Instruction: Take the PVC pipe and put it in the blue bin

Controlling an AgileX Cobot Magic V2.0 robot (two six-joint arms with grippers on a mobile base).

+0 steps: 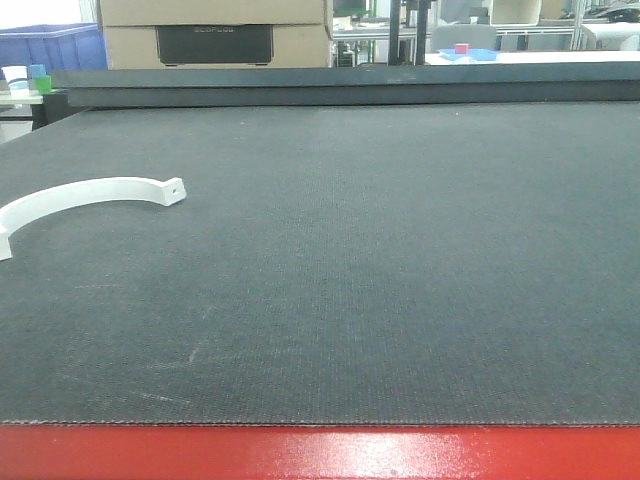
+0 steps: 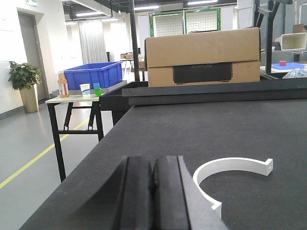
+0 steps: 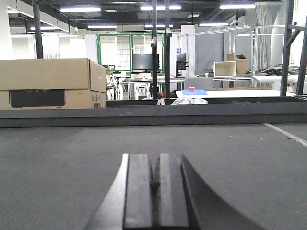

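Risks first. The pipe point(image 1: 90, 195) is a thin white arc lying flat on the dark mat point(image 1: 400, 260), at the left edge of the front view. There's little height to pinch, so fingers coming down off-centre would prob. skid it along the mat or flip it up on edge. The blue bin point(image 2: 93, 74) isn't on this table: it sits on a side table point(image 2: 72, 99), upper left of the left wrist view, well apart from the pipe. A weak pinch on the curved strip could let it swing and drop in the gap on the way over.

Left gripper point(image 2: 153, 167): fingers pressed together, nothing between them, touching nothing. The pipe lies just to the right of it, lower right of that view, so it needs to open before going down. Right gripper point(image 3: 154, 167): also closed and empty, w/ only bare mat ahead.
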